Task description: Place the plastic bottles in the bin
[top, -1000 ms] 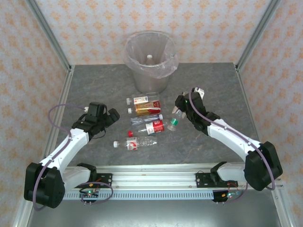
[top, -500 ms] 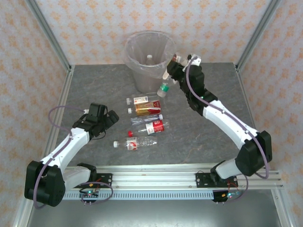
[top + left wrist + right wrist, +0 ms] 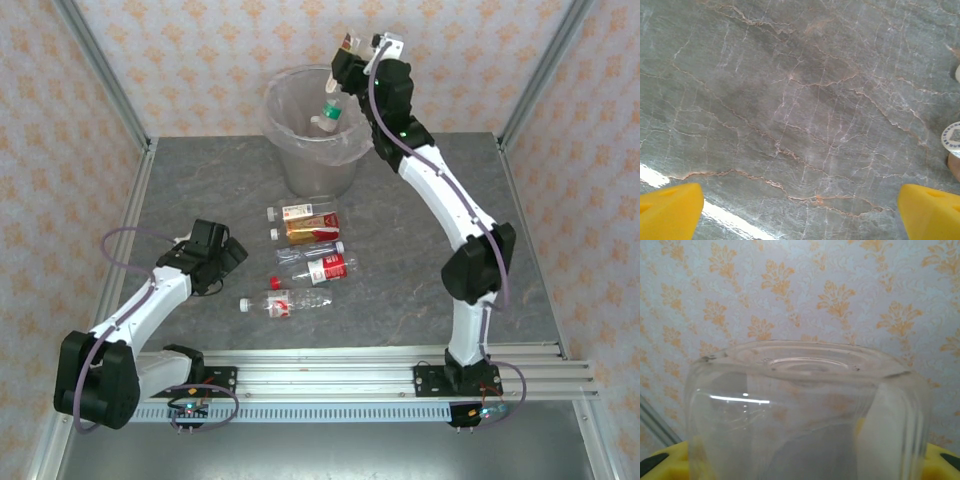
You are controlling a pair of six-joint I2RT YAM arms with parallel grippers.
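A green-labelled bottle (image 3: 337,100) is grasped in the clenched right gripper (image 3: 347,72) and hung cap-down over the mouth of the bin (image 3: 290,165), at the far side of the table (image 3: 420,290); a white-capped bottle (image 3: 318,122) is seen inside the bin; five bottles (image 3: 310,252) are laid near the table's middle; the left gripper (image 3: 232,252) is held spread wide over bare table, just left of them.

Top external view: bright, even light; soft shadows. Left wrist view: white glare streak on the table (image 3: 790,100) at lower left, probably from an overhead source. Right wrist view: clear bottle (image 3: 805,415) near lens, blurred.
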